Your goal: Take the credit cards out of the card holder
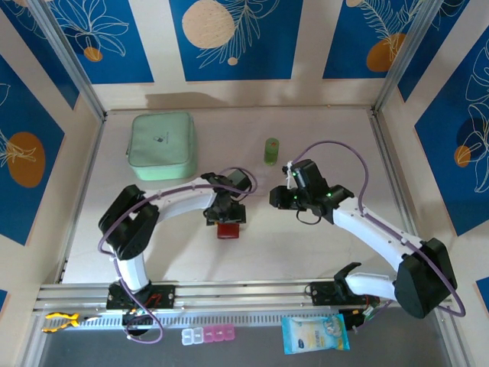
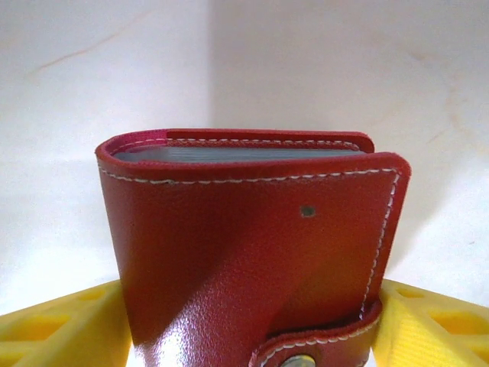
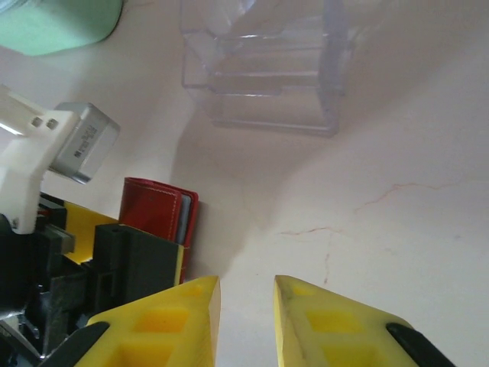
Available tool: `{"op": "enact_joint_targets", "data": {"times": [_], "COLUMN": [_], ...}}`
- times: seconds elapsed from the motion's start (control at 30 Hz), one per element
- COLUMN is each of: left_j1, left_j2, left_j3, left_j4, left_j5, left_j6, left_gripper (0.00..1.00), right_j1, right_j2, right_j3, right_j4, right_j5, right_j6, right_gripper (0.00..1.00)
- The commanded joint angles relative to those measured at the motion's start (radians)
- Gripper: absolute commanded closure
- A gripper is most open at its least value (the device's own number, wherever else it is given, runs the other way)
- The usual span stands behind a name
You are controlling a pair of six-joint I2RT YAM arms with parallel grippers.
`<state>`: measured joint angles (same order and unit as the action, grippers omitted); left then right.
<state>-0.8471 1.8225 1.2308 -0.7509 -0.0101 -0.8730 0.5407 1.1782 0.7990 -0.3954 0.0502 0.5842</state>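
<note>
Cream stone-look surface (image 1: 321,252) with faint reddish veins runs between aluminium posts. The walls behind and to both sides carry deep blue panels printed with white leaves and orange and beige discs, parted by plain beige strips.

Beyond the left tool (image 1: 227,223) and off to its left lies a mint-green square zip pouch (image 1: 161,147), well apart from it. Beyond the right tool (image 1: 276,199) sits a small green oblong object (image 1: 271,150). In the right wrist view a clear plastic box (image 3: 263,76) stands ahead of that tool.

The small red leather folding card holder (image 2: 252,252) is clamped between the left tool's (image 2: 244,340) yellow fingers (image 2: 53,329). It is folded closed, with white stitching along its edges, a small metal stud on the cover and a strap tab snapped across its lower corner. Grey pocket edges show packed between the two covers at its free end. Whether it touches the surface cannot be told.

The right tool (image 3: 247,313) is spread and empty, its yellow fingers (image 3: 168,321) apart over bare surface. The card holder (image 3: 157,210) lies just ahead and to its left.
</note>
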Motion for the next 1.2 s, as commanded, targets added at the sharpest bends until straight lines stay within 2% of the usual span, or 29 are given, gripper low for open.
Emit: {"op": "enact_joint_targets", "data": {"times": [0.0, 0.3, 0.77, 1.17], "left_j1": [-0.017, -0.028, -0.022, -0.002], "left_j2": [0.039, 0.067, -0.037, -0.165], "left_j3": [0.051, 0.062, -0.011, -0.175], "left_j4": [-0.014, 0.034, 0.111, 0.235], "left_j5": [0.05, 0.117, 0.144, 0.179], "left_j6": [0.019, 0.008, -0.001, -0.034], "left_gripper": [0.25, 0.23, 0.17, 0.17], "right_j1": [-0.022, -0.047, -0.036, 0.094], "right_j2": [-0.04, -0.054, -0.011, 0.079], "right_j3": [-0.019, -0.033, 0.01, 0.061], "right_j4": [-0.047, -0.064, -0.08, -0.115], "right_j5": [-0.023, -0.022, -0.061, -0.022], "right_j6": [-0.014, -0.012, 0.03, 0.164], "right_gripper": [0.73, 0.73, 0.7, 0.68]}}
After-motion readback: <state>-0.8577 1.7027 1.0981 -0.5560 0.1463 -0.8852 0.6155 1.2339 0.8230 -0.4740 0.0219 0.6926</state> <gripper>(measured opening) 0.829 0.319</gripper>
